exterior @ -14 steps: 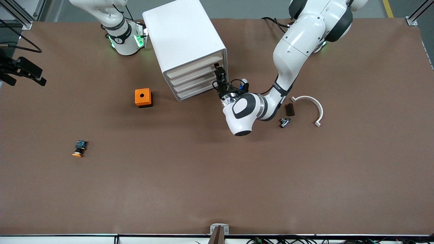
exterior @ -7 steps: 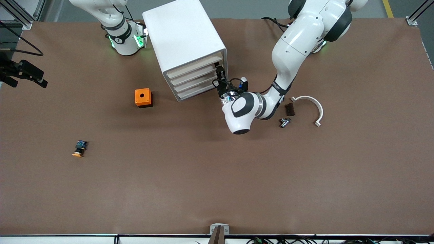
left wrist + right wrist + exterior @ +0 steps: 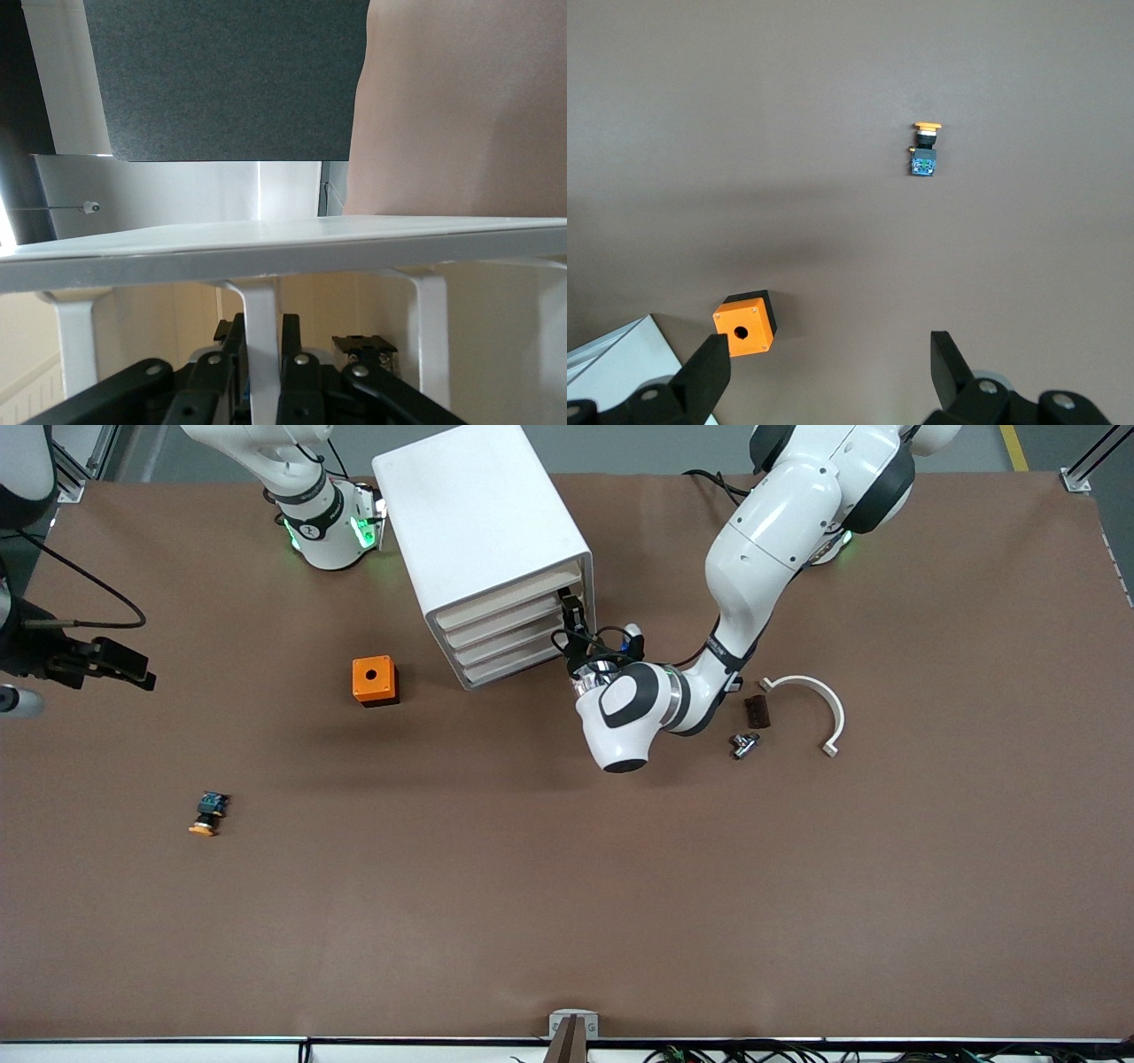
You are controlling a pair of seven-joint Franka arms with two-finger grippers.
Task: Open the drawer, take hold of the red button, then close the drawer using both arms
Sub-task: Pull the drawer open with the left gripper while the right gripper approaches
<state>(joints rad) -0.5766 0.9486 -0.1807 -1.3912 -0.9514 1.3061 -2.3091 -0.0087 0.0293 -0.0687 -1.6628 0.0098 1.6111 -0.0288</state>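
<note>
The right gripper (image 3: 133,675) has swung in over the right arm's end of the table, fingers (image 3: 707,374) spread wide and empty. The left gripper (image 3: 571,615) is clenched on a drawer (image 3: 518,631) handle post (image 3: 263,354) at the cabinet (image 3: 483,540); drawers look shut, the red button unseen, so pulling comes next.

**Robotics laboratory bench**

Wide table (image 3: 567,921) under a plain brown mat, with two white Franka arms bolted along one edge: left arm (image 3: 762,540), right arm (image 3: 301,487), green status lights at the bases. Aluminium framing posts (image 3: 1085,465) at the corners, grey floor with a yellow line (image 3: 1014,447), loose cables (image 3: 709,1054) along the near edge. Test props only: white cabinet (image 3: 483,531), orange box (image 3: 375,680), small parts.
</note>
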